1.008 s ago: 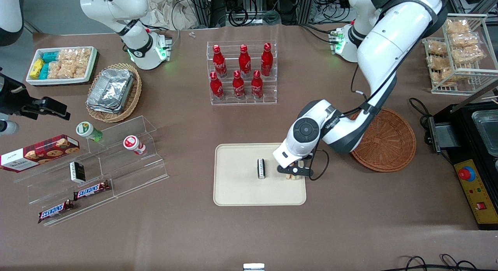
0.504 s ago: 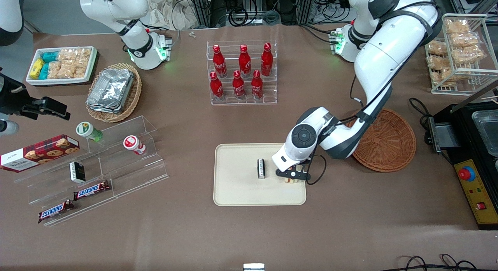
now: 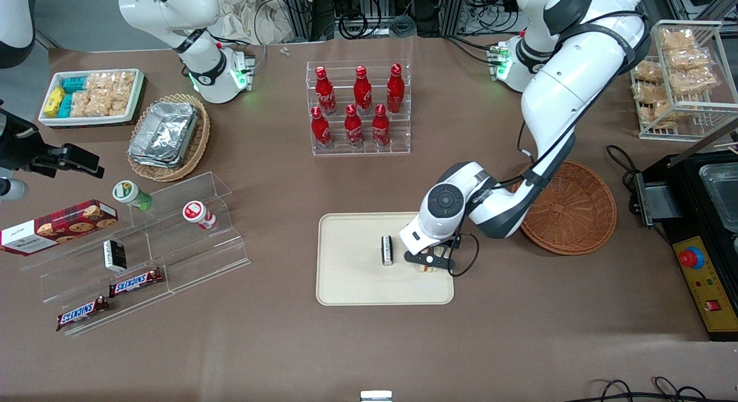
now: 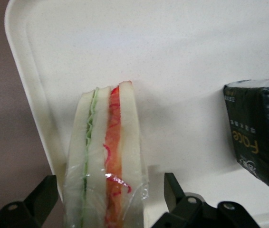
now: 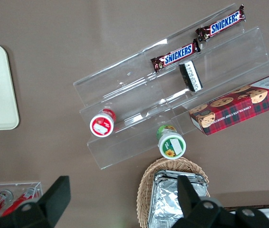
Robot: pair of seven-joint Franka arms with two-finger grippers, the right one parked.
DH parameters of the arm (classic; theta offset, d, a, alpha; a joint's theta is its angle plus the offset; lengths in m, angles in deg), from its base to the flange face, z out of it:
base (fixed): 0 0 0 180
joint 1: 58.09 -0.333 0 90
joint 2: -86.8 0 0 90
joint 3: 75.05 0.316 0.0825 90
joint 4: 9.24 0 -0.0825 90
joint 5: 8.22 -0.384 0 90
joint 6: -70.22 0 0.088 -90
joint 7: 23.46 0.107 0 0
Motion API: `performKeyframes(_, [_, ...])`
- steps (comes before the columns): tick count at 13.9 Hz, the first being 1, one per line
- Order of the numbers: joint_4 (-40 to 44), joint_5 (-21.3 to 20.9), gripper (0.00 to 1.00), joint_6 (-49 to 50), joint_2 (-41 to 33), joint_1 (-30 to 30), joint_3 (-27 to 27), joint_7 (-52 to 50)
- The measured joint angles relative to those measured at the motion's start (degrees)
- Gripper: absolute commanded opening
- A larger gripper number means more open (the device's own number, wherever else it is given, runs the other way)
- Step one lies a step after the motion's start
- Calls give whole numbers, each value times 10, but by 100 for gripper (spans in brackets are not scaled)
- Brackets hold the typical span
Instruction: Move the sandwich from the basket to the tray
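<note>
End effector [image 3: 429, 260] hangs low over the tray [image 3: 351, 286]; its fingers spread wide, straddling the sandwich [image 4: 107, 161] without touching it.

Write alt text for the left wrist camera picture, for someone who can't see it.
A wrapped sandwich stands on its edge on the cream tray, close to the rim, between the gripper's open fingers. A dark green packet lies beside it on the tray.

The sandwich [image 4: 107, 161] stands on the tray [image 3: 351, 284], near its rim on the basket [image 3: 576, 211] side, between the spread fingers of the tool [image 3: 429, 262]; a small pack [image 3: 387, 250] lies beside it on the tray.
</note>
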Motion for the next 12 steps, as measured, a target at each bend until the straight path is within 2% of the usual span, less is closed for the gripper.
performKeyframes(4, [10, -1, 100, 7, -11, 0, -2, -39])
performKeyframes(7, [18, 7, 100, 52, -55, 0, -8, -41])
performKeyframes(9, [21, 53, 100, 90, -102, -1, -9, -14])
performKeyframes(12, [26, 153, 100, 154, -195, -3, 23, 54])
